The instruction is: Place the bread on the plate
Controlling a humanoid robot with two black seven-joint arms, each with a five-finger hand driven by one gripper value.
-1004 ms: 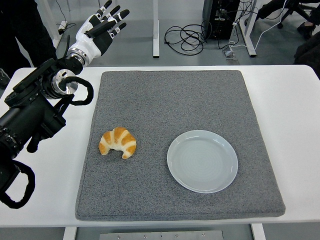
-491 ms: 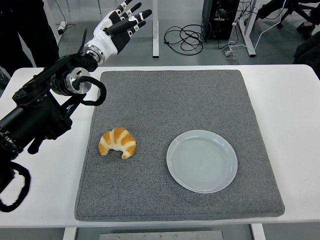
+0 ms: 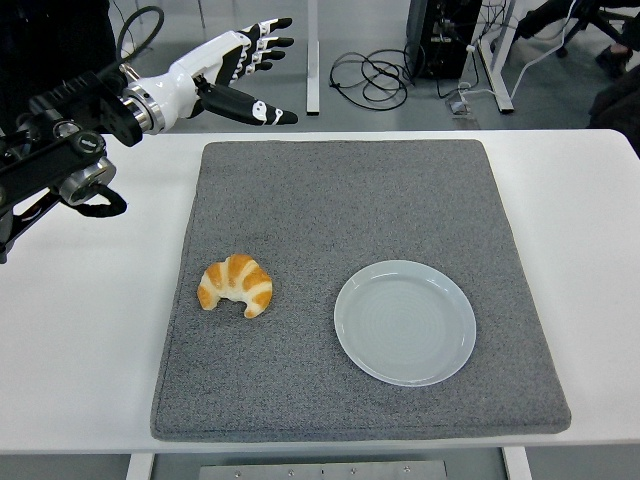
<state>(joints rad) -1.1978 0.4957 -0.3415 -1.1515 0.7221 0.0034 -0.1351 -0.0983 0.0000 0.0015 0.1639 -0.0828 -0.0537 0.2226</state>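
The left arm (image 3: pixel 60 150) is cut off by the picture's left edge.

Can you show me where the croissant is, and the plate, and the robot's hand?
croissant (image 3: pixel 236 286), head view, on the middle of its golden crust.
plate (image 3: pixel 405 322), head view, on its bare centre.
left hand (image 3: pixel 232 72), head view, on the white palm, fingers spread above the table's far edge.
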